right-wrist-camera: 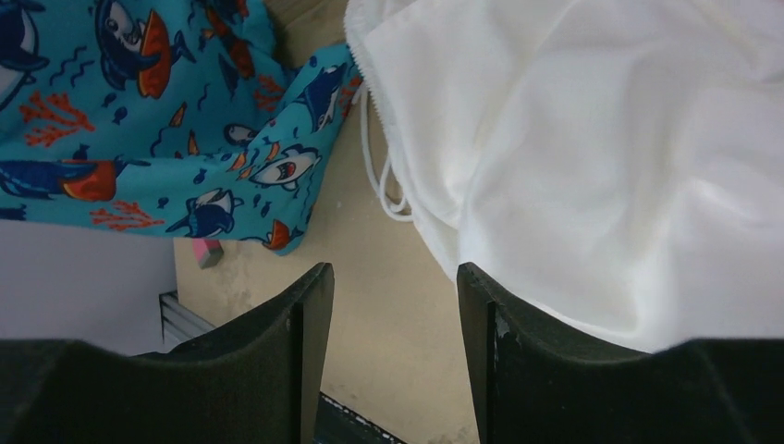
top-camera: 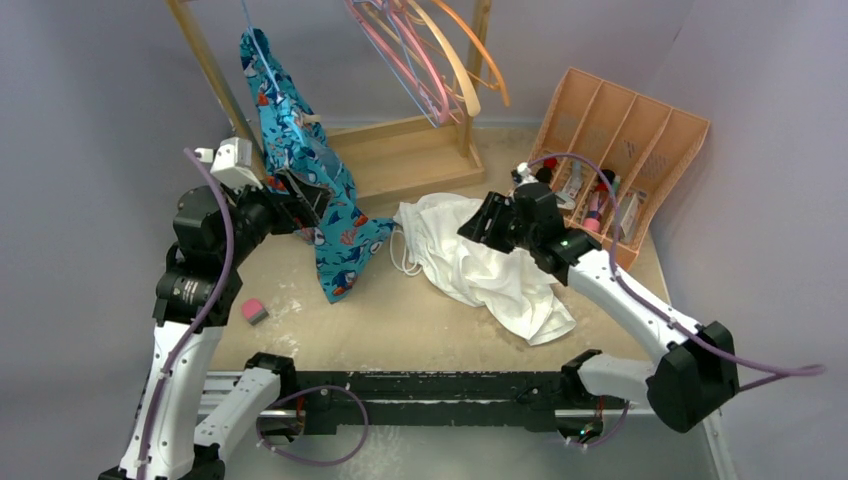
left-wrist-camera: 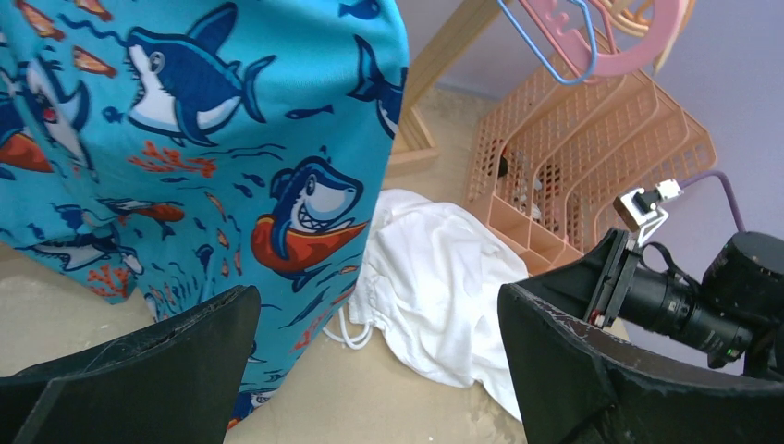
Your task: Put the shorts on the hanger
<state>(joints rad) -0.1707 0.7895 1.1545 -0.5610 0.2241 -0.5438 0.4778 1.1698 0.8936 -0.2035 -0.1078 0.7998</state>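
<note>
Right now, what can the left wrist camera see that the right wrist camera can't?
Only the left wrist view shows the orange basket, the pink hangers and the light-blue hanger up top, plus the right arm's camera. Only the right wrist view shows the small pink block on the table. Both show the white shorts with their drawstring, lying beside the blue shark garment.

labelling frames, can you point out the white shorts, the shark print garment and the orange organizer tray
white shorts (top-camera: pixel 480 270): top external view, on the crumpled fabric in the middle.
shark print garment (left-wrist-camera: pixel 185 139): left wrist view, on the hanging blue cloth.
orange organizer tray (top-camera: pixel 650 125): top external view, on a divider wall.
</note>
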